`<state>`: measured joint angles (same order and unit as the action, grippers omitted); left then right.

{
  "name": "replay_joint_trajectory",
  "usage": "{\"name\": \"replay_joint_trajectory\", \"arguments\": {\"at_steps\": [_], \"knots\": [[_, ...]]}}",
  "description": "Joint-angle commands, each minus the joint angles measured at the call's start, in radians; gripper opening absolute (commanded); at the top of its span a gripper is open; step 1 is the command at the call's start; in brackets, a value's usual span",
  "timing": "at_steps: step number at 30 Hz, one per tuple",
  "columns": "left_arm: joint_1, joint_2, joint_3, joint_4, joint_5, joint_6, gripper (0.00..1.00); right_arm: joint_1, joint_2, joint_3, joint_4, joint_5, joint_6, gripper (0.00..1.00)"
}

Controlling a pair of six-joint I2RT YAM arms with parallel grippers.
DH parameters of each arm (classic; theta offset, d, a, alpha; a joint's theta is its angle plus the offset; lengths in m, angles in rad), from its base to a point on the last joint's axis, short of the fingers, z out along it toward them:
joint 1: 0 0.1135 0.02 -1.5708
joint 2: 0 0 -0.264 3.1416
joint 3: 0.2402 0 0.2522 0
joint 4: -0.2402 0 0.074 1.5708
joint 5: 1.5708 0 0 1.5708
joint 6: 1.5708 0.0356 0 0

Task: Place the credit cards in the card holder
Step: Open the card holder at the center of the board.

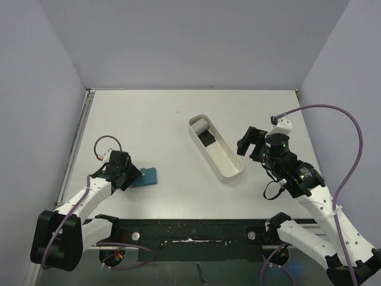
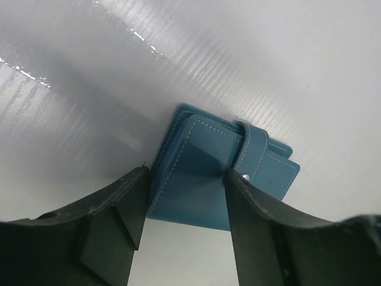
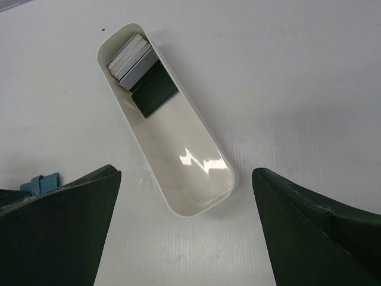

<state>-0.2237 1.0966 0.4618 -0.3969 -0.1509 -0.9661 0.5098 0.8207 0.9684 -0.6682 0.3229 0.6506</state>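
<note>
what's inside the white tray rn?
Credit cards bunched at the far end of the white tray: light ones stacked, a black card beside them. Rest is bare. Lower cards are covered, so no count.

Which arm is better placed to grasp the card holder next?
Left: the left gripper straddles the closed card holder; the right gripper hangs open by the tray of credit cards.

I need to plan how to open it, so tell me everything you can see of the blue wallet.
The wallet is a small teal-blue rectangle, leather-like, with pale stitching along its edges. It is folded shut, with a strap wrapped over one edge and a tiny metal snap on it. It lies flat on the left side of the white table, between the fingers of the left gripper. Whether they touch it cannot be told.
</note>
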Motion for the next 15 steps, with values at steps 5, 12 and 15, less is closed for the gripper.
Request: {"name": "replay_joint_trajectory", "arguments": {"at_steps": [5, 12, 15], "knots": [[-0.04, 0.031, -0.043, 0.174, 0.052, -0.012, 0.42, -0.006, -0.021, -0.017, 0.014, 0.024, 0.004, 0.98], [-0.12, 0.124, 0.002, 0.255, 0.085, 0.051, 0.25, -0.006, -0.017, -0.016, 0.036, -0.01, 0.009, 0.98], [-0.174, 0.173, 0.035, 0.295, 0.116, 0.101, 0.17, -0.005, -0.005, -0.017, 0.046, -0.06, 0.013, 0.99]]}}
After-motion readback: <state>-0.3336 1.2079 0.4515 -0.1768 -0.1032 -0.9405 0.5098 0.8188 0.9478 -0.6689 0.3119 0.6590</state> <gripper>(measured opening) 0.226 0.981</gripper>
